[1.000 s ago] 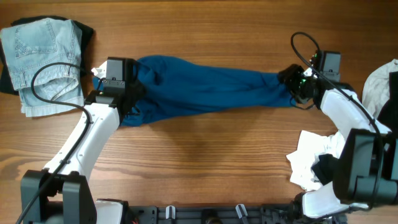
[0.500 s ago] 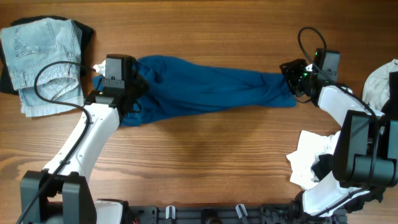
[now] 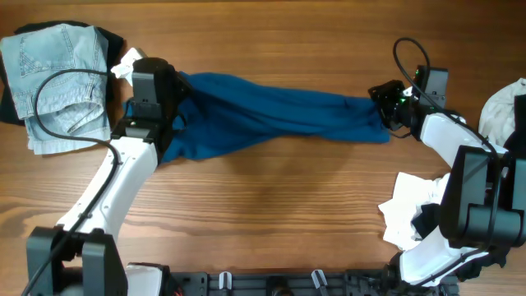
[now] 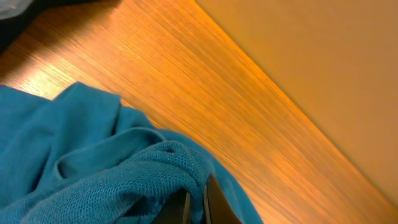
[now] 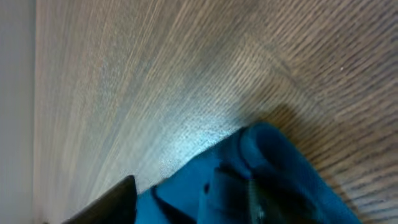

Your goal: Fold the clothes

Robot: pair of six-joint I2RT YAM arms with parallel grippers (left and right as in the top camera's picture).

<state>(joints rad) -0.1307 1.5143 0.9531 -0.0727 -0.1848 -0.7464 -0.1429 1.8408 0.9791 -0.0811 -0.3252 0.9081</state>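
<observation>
Though bunched at left tool, blue shirt amid open table.

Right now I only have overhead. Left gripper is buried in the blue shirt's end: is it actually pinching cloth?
Observer: Yes. In the left wrist view the left gripper is shut, with a bunched fold of the dark blue shirt caught at its tips.
Operator: And the right gripper, closed on the other end?
Observer: Can't confirm. The right gripper shows one dark finger beside the shirt's edge in its wrist view. The other is lost in the cloth.
Operator: Is that end off the table?
Observer: Possibly a little. Up close, the shirt's edge throws a dark shadow on the wooden table.
</observation>
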